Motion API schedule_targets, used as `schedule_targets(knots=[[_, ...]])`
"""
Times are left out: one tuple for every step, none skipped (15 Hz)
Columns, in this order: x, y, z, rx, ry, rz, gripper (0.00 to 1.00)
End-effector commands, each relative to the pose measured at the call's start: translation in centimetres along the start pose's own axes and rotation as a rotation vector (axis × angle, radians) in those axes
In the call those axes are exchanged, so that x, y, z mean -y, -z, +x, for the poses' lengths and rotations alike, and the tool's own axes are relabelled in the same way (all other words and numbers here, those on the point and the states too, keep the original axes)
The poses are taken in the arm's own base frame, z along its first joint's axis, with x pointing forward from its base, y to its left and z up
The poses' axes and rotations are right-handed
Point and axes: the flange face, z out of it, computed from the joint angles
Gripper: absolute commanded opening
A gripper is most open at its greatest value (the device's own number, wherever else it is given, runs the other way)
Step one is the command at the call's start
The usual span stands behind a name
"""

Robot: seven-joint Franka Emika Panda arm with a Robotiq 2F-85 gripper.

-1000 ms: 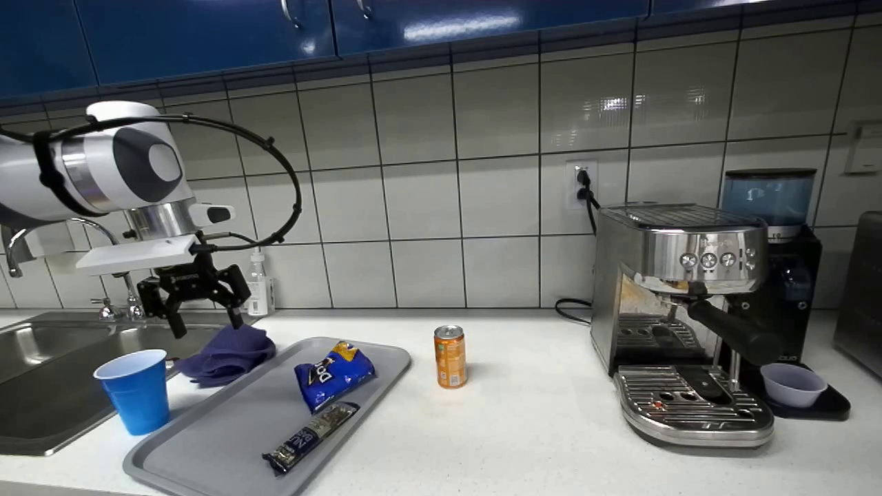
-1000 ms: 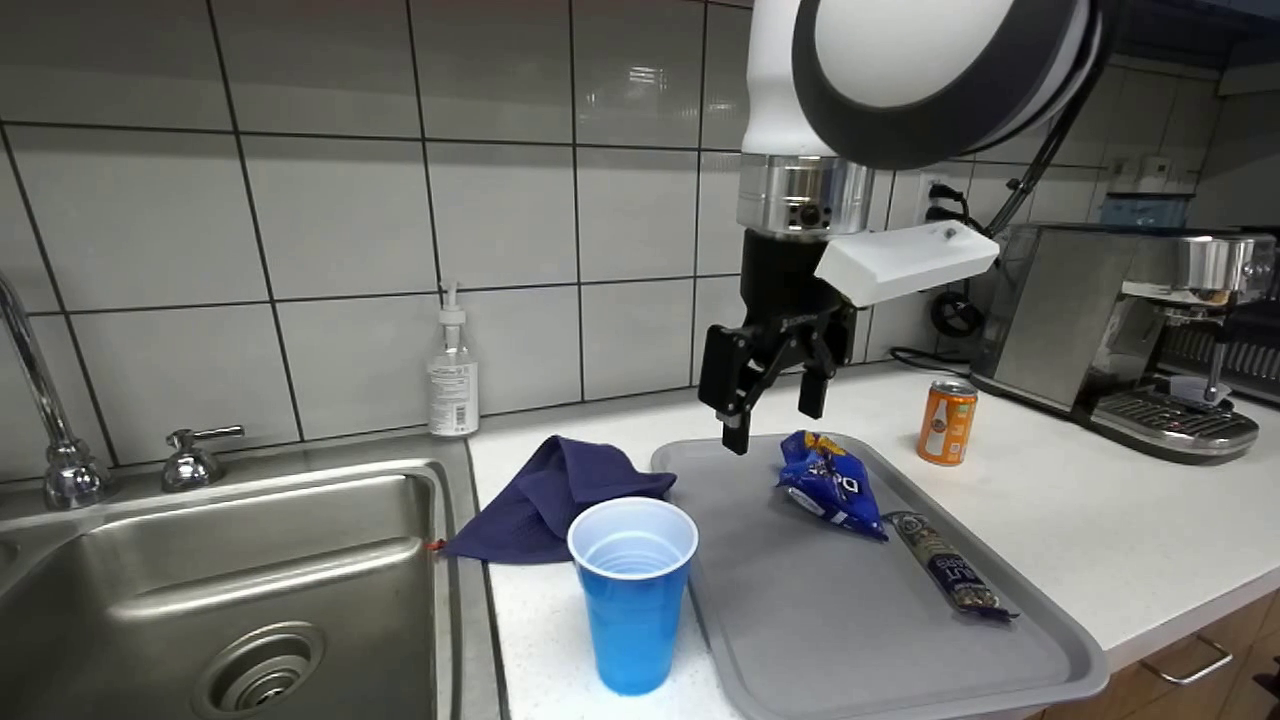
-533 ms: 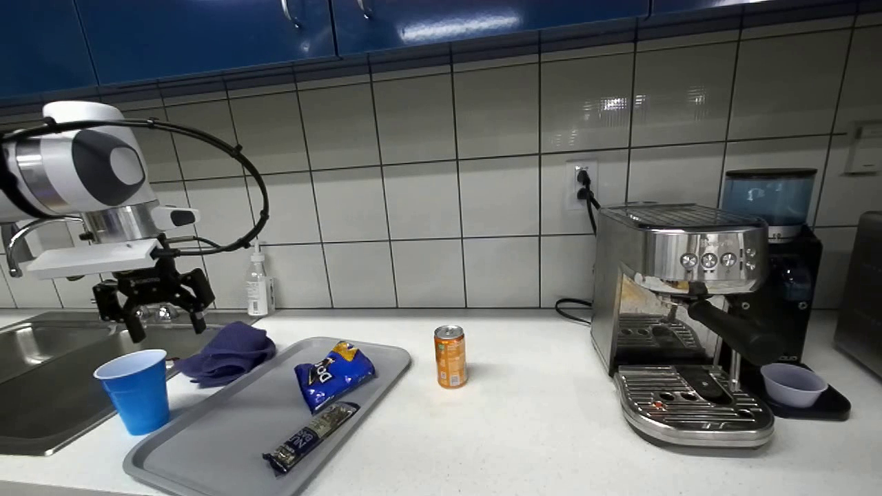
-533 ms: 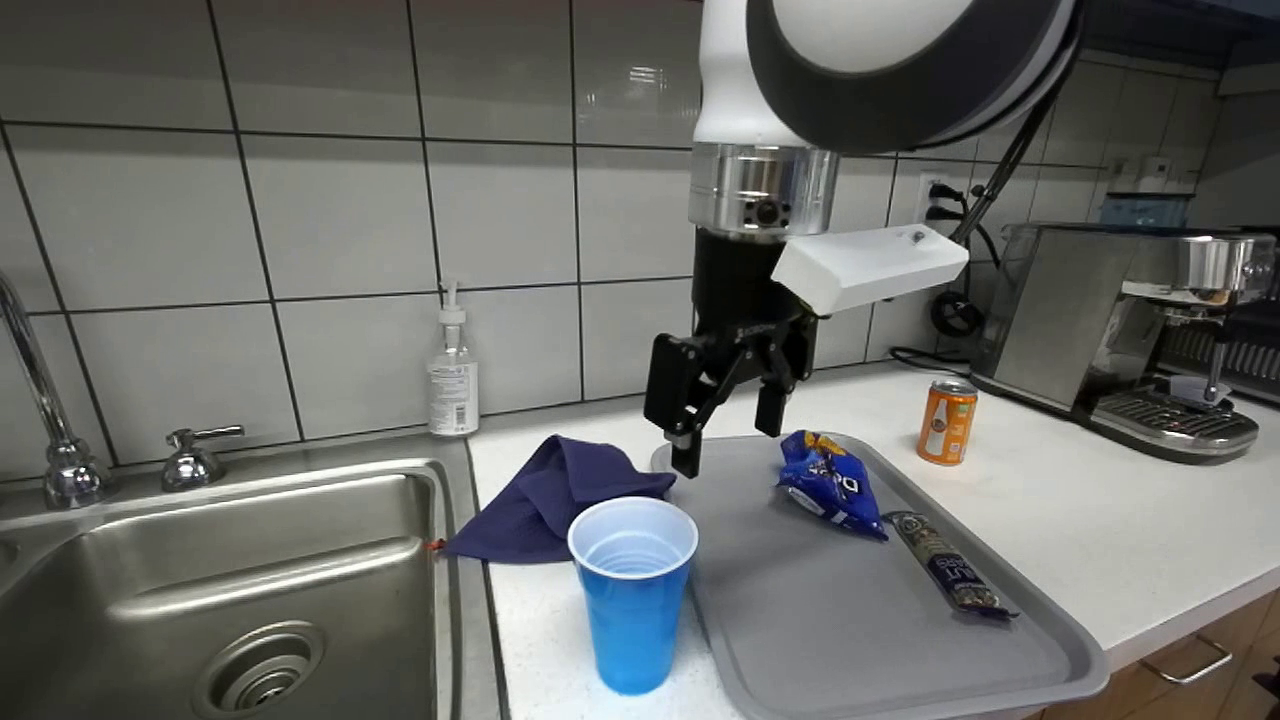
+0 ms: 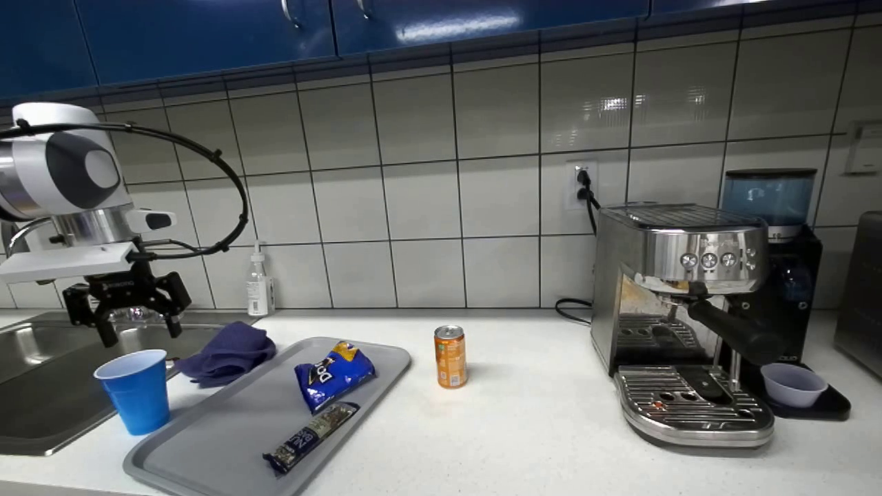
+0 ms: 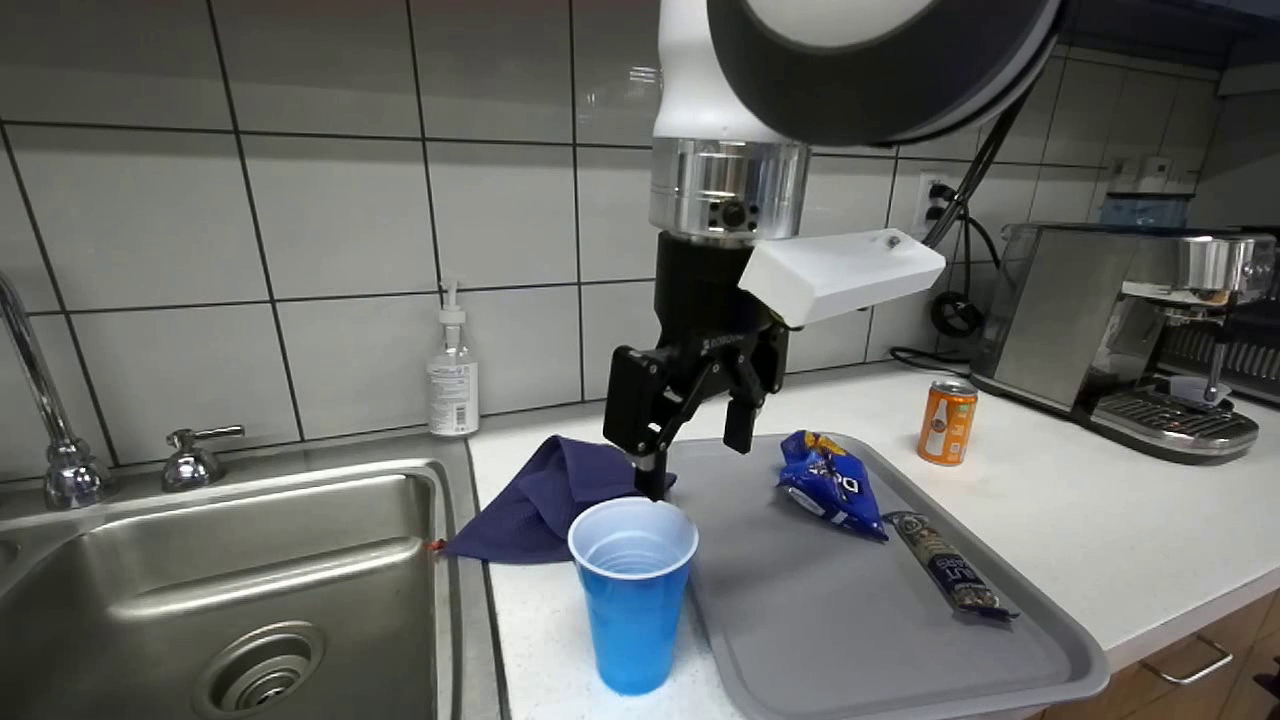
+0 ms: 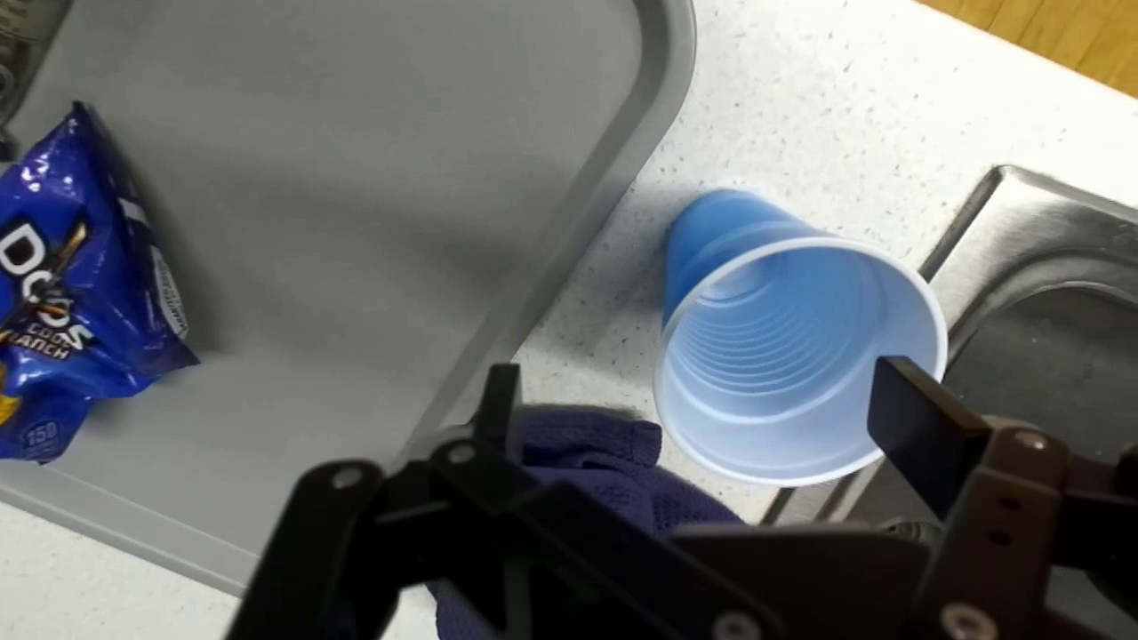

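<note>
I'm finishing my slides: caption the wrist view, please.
Open claw near an empty cup standing between tray and sink.

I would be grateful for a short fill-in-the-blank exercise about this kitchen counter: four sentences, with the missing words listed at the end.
1. The gripper is open, and between its fingers it holds ____.
2. The blue cup stands between the tray and the metal ____.
3. The tray carries ____ packages: the chip bag and the wrapped bar.
4. The main color of the upright can is ____.

Missing words: nothing; sink; two; orange.
</note>
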Motion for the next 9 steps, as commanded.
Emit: schedule_targets(knots=[[0.2,-0.4,1.0,0.006,-0.015,0.012,1.0],[0.1,-0.7,1.2,0.009,-0.017,0.013,1.0],[0.1,-1.0,1.4,0.012,-0.02,0.013,1.0],[0.0,-1.4,1.6,0.017,-0.024,0.013,1.0],[-0.1,-1.7,1.7,0.022,-0.027,0.014,1.0],[-0.2,-2.1,1.9,0.028,-0.033,0.015,1.0],[-0.4,-2.4,2.0,0.031,-0.039,0.015,1.0],[-0.6,-2.7,2.2,0.035,-0.046,0.016,1.0],[-0.8,-3.0,2.3,0.038,-0.052,0.016,1.0]])
